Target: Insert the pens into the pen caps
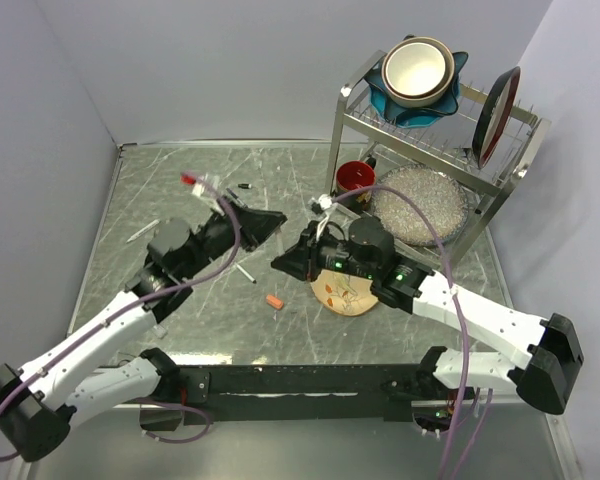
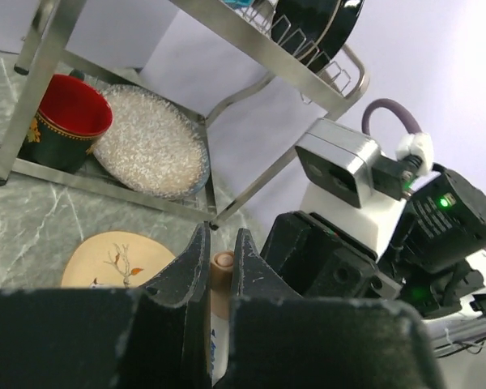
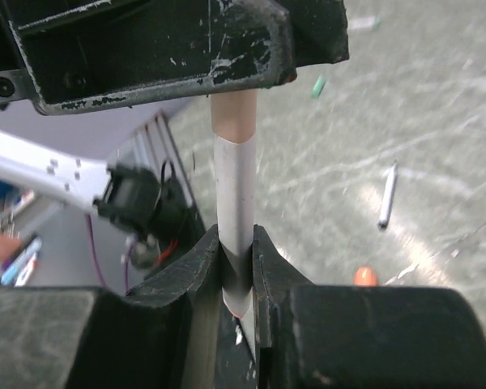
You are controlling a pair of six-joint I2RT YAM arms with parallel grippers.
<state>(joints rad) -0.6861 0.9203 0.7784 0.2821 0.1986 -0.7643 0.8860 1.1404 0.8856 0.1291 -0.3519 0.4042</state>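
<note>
My left gripper [image 1: 276,224] and right gripper [image 1: 279,262] meet tip to tip over the middle of the table. In the right wrist view my right gripper [image 3: 236,241] is shut on a white pen [image 3: 234,190]. The pen's peach-coloured end [image 3: 233,118] runs up into the left gripper's black body. In the left wrist view my left gripper [image 2: 220,243] is shut on that peach tube [image 2: 220,271], with the white barrel behind it. An orange-red cap [image 1: 274,301] lies on the table, and it also shows in the right wrist view [image 3: 363,276]. A white pen [image 3: 386,197] lies loose on the table.
A metal dish rack [image 1: 435,145] stands back right, with bowls [image 1: 418,70] on top and a red cup [image 1: 355,178] and a glass plate [image 1: 417,203] under it. A tan plate [image 1: 345,292] lies under my right wrist. A white pen [image 1: 143,231] and a small black piece [image 1: 245,186] lie at the back left.
</note>
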